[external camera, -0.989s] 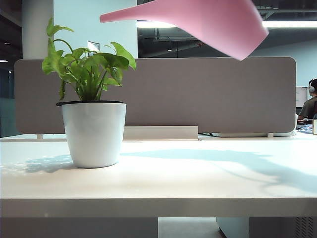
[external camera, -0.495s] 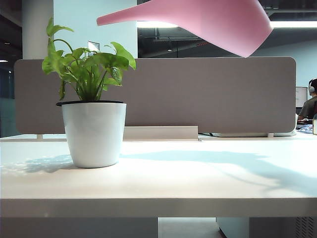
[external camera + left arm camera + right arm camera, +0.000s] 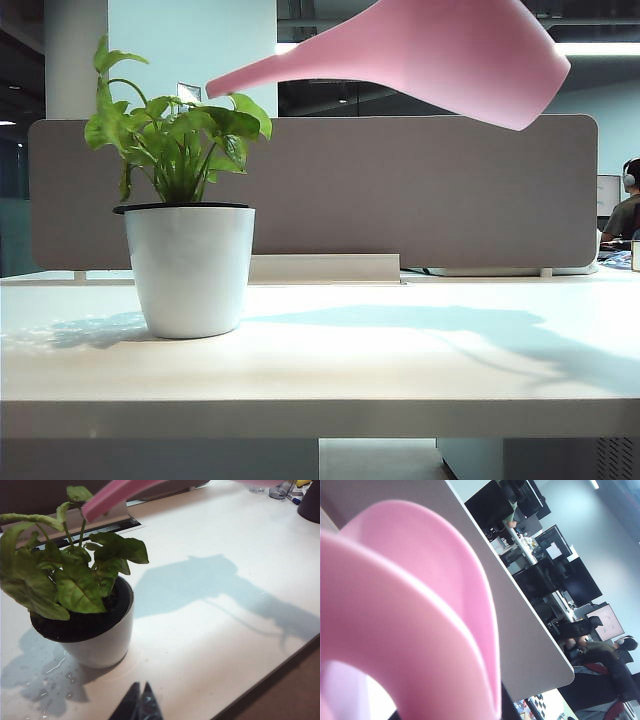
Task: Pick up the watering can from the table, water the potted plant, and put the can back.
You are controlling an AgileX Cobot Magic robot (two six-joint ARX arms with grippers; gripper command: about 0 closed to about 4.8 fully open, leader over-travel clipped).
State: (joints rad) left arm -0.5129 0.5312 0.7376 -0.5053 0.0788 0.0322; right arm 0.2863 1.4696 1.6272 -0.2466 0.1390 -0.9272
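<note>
1. Exterior view shows the tall matte pink plastic watering can (image 3: 450, 60) held high above the wide white table (image 3: 400, 370), tipped so its long thin spout slants down toward the leafy green potted plant in its white tapered pot with a black rim (image 3: 188, 230).
2. Spout tip hangs just above the outer leaves on the plant's near side, not yet over the middle of the pot.
3. Right gripper is not itself visible; the right wrist view is filled by the can's curved pink handle and body, close to the lens. I judge it is grasping the can, since the can hangs in the air with nothing else bearing it.
4. Left gripper (image 3: 139, 705) is held up well above the table, just in front of the pot, its dark tips pressed together and empty.
5. Step in hand, as I read it: the pour over the plant.
6. Next move calls for carrying the spout further over the soil and tipping more, then levelling the can and setting it back upright on the table, well apart from the pot.
</note>
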